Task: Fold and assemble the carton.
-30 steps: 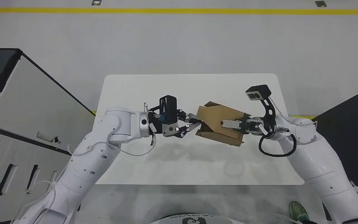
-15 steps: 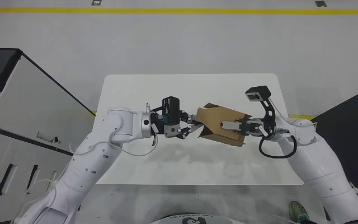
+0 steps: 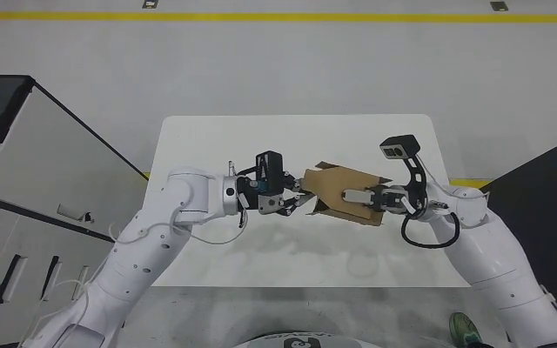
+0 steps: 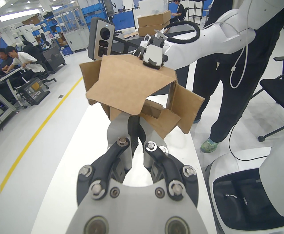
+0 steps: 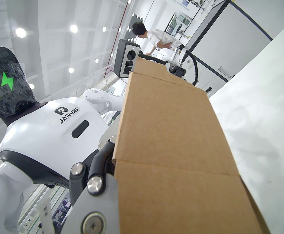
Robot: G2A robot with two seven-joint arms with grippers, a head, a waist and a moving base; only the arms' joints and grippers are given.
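as right gripper (image 3: 353,195) grips carton (image 3: 332,184), flaps (image 4: 190,106) open

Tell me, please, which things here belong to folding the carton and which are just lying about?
For the job:
- carton, lifted off the table
- right end effector, clamped on the carton's top panel
- left end effector, shut, at a lower flap

Just lying about:
- stacked boxes in the room behind
- office chair
- yellow floor line
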